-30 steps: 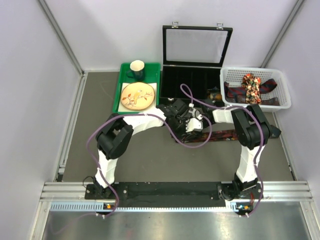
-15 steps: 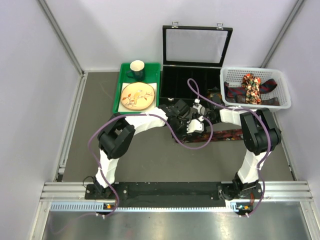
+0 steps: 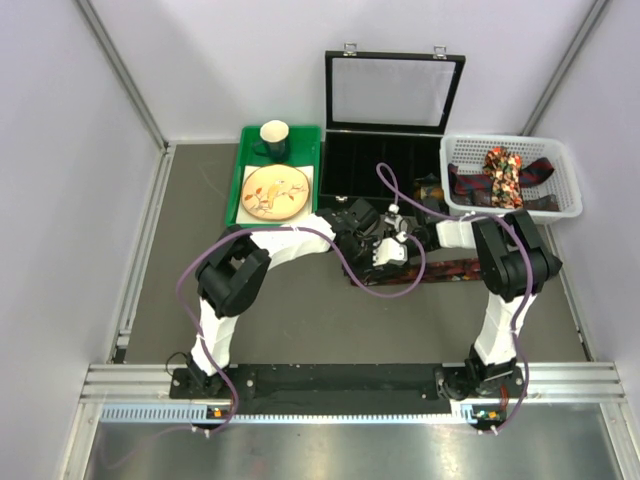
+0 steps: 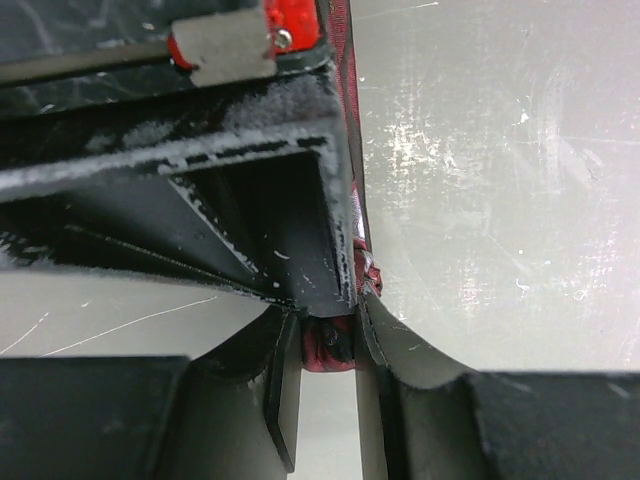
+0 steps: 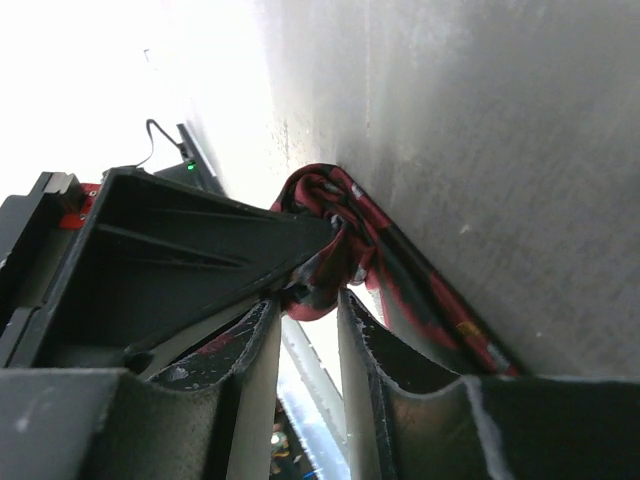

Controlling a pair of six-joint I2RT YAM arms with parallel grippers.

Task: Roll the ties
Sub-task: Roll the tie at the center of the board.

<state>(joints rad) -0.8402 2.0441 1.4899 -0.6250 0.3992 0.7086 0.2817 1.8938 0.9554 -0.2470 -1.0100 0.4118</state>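
One soft maroon tie point(image 5: 330, 215) lies part-rolled; left pincer point(image 4: 325, 345) pinches its fold; right pincer point(image 5: 308, 305) stands slightly parted.

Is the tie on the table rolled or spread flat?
Partly rolled: one end of the tie is wound into a small coil, the rest lies flat along the table.

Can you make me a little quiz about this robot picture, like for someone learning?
1. True or false: the cup stands on the green tray.
2. Where does the floral tie lie? A) in the white basket B) on the green tray C) inside the cup
3. Fill in: the left hand pinches the dark red ___ that lies on the table.
Key: 1 true; 2 A; 3 tie.
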